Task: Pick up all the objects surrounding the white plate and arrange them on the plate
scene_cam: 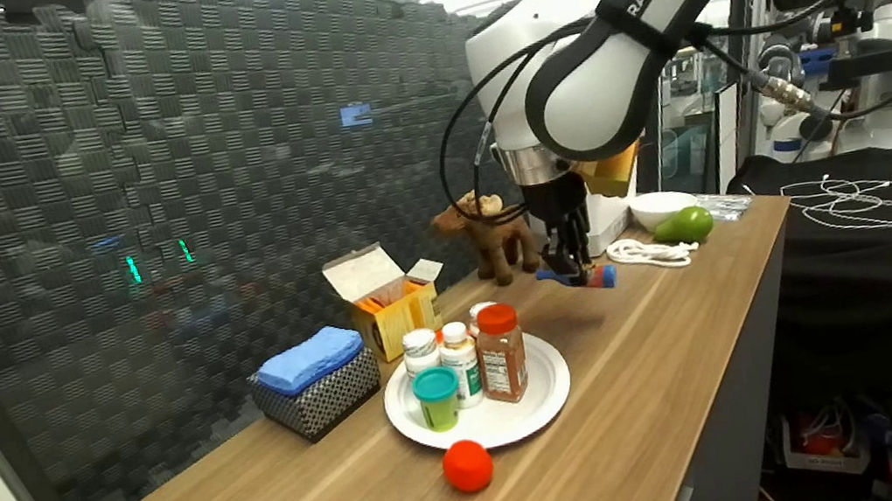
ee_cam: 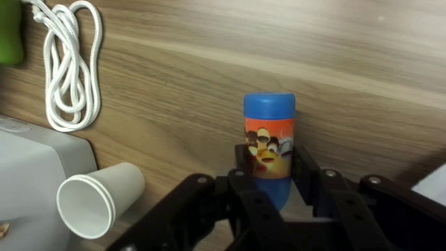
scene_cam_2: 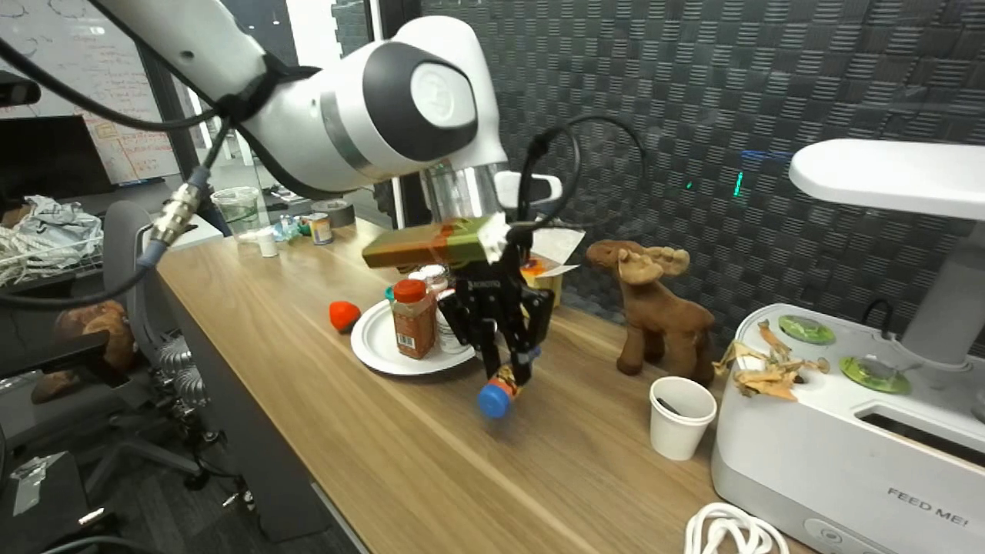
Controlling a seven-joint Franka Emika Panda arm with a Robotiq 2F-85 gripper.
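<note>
My gripper [ee_cam: 269, 157] is shut on a small blue-capped bottle [ee_cam: 268, 139] with a cartoon label. The bottle lies sideways in the fingers above the table, and its blue end [scene_cam: 609, 276] [scene_cam_2: 494, 401] shows in both exterior views. The white plate [scene_cam: 552, 398] is off to one side of the gripper. On it stand a red-capped spice jar [scene_cam: 503, 359], a teal-lidded green jar [scene_cam: 438, 397], a white bottle [scene_cam: 461, 367], another white bottle [scene_cam: 422, 353] and a partly hidden one behind. A small red piece [scene_cam: 468, 466] [scene_cam_2: 344, 315] sits on the table beside the plate.
Beside the plate are an open yellow box [scene_cam: 398, 315] and a patterned box with a blue cloth [scene_cam: 312, 359]. A plush moose [scene_cam_2: 662, 308], paper cup [scene_cam_2: 677, 431], white planter [scene_cam_2: 808, 446], white cord [ee_cam: 71, 69], green fruit [scene_cam: 685, 225] and white bowl [scene_cam: 661, 207] stand around.
</note>
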